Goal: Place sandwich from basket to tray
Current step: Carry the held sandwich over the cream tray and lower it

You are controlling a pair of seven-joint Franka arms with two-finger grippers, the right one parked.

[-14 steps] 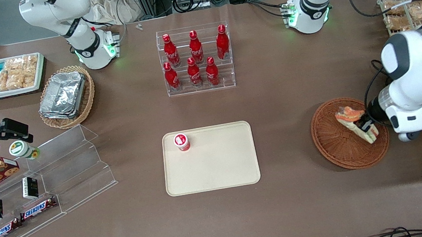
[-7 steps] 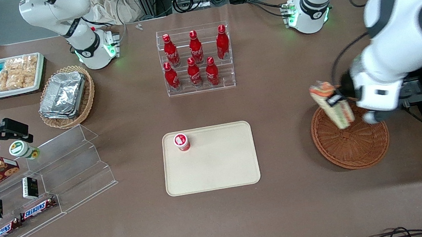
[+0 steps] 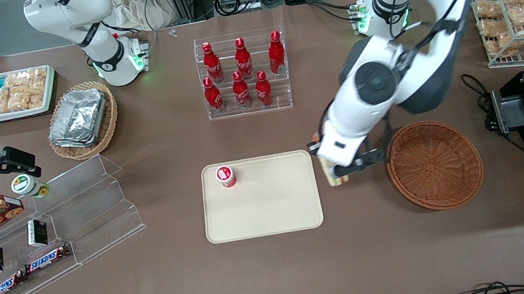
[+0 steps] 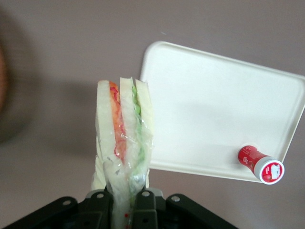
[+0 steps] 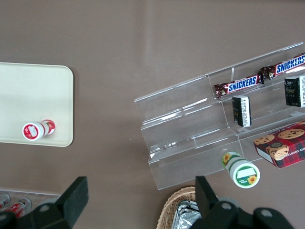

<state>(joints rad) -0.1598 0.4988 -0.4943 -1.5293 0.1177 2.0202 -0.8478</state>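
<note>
The sandwich (image 4: 125, 138) is clamped tight in the gripper (image 4: 126, 202), held between basket (image 3: 434, 165) and tray (image 3: 270, 206).

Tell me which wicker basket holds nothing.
The round reddish-brown basket beside the tool gripping the sandwich; the tan oval basket holds foil containers.

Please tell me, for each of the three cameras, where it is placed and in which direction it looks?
Front view: high above the table, looking down; both arms show, the gripper carrying the sandwich between basket and tray.
Left wrist view: on the working arm, facing down; the gripper grips the sandwich.
Right wrist view: on the parked arm, facing down at the acrylic shelf; its own fingers show.
Shared: tray and red-capped bottle.
</note>
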